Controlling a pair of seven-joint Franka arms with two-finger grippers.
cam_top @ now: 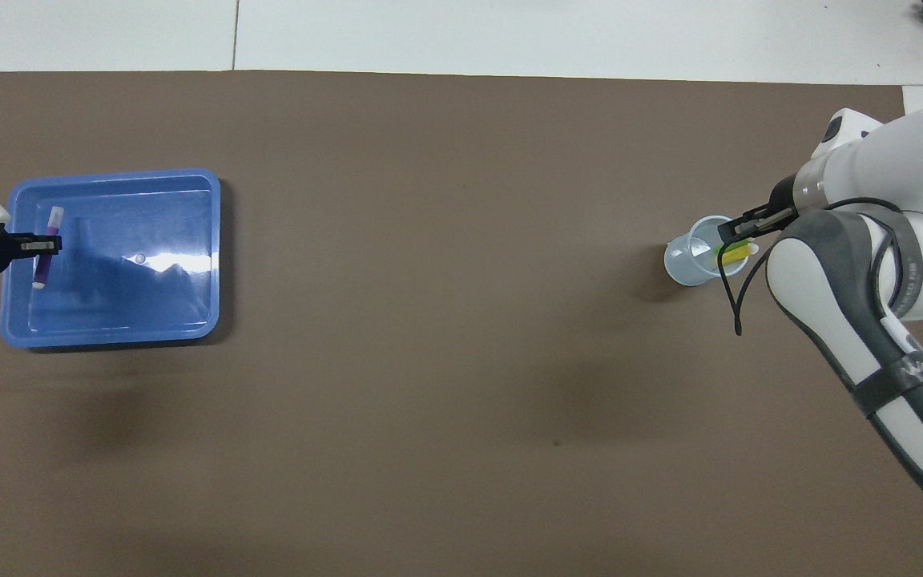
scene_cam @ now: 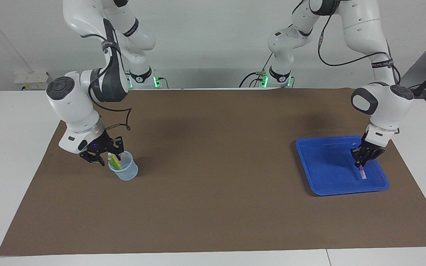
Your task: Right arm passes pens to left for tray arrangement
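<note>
A brown mat [scene_cam: 213, 177] covers the table, and on it the blue tray [scene_cam: 324, 166] lies toward the left arm's end while a small clear cup [scene_cam: 126, 170] stands toward the right arm's end, well apart from it. The left gripper [scene_cam: 361, 162] is down in the tray, its jaws pinching the purple pen [cam_top: 46, 244] near the tray's outer rim. The right gripper [scene_cam: 104, 153] is at the cup's rim, where the green pen [scene_cam: 114, 162] and yellow pen [cam_top: 738, 252] stand; its jaws are spread.

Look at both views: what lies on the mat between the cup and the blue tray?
Nothing: between the cup and the blue tray only the bare brown mat shows, in both the facing and overhead views.
</note>
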